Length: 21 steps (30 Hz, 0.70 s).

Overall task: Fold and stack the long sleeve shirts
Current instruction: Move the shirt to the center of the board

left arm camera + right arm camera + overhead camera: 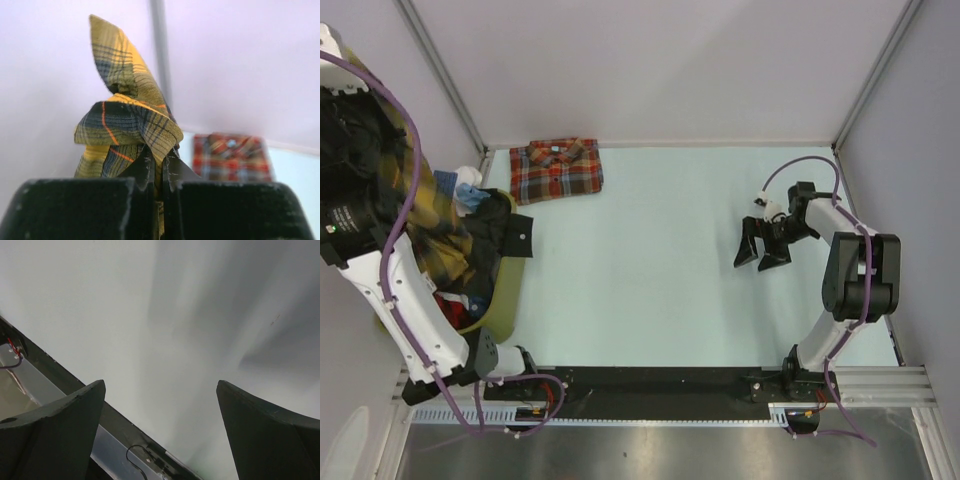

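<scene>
My left gripper is shut on a bunch of the yellow-and-black plaid shirt and holds it raised high at the far left. In the top view the shirt hangs down beside the left arm over a bin. The red-orange plaid shirt lies folded flat at the back left of the table; it shows blurred in the left wrist view. My right gripper is open and empty over bare table on the right, its jaws wide apart in the right wrist view.
An olive bin at the left edge holds more clothes, with a dark garment draped over its rim. Grey walls enclose the back and sides. A black rail runs along the near edge.
</scene>
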Motion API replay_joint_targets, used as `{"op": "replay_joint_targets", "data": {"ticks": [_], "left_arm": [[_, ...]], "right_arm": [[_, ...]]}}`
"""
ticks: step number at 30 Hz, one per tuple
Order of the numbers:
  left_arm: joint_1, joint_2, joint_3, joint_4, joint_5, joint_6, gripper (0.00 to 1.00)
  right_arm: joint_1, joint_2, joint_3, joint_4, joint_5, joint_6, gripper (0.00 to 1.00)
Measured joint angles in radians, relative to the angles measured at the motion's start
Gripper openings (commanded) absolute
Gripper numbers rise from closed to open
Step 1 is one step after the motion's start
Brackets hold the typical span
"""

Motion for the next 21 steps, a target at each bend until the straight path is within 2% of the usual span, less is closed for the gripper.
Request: {"op": "replay_joint_targets", "data": {"ticks": [4, 8, 9, 12, 14, 18, 21], "left_arm": [[-0.082, 0.024, 0.021, 0.111, 0.090, -0.097, 0.00], [-0.347, 0.088, 0.085, 0.265, 0.151, -0.129, 0.00], [-0.442, 0.105, 0.095, 0.300, 0.156, -0.121, 0.00], [-0.699, 0.166, 0.130, 0.380, 0.174, -0.047, 0.00], [-0.830, 0.201, 0.140, 0.426, 0.196, 0.003, 0.00], [-1.009, 0.252, 0.140, 0.514, 0.282, 0.061, 0.00], [-1.102, 0.278, 0.142, 0.615, 0.341, 0.064, 0.00]], "right_arm": [[-0.001, 0.019, 0.055, -0.009, 0.000, -0.008, 1.00], [-0.007, 0.040, 0.110, -0.011, 0.000, -0.019, 1.00], [-0.011, 0.044, 0.119, -0.012, -0.001, -0.019, 1.00], [-0.027, 0.048, 0.130, -0.015, -0.003, -0.021, 1.00], [-0.041, 0.048, 0.132, -0.017, -0.013, -0.023, 1.00], [-0.078, 0.039, 0.131, -0.013, -0.048, -0.022, 1.00], [-0.116, -0.002, 0.118, 0.003, -0.073, -0.022, 1.00]]}}
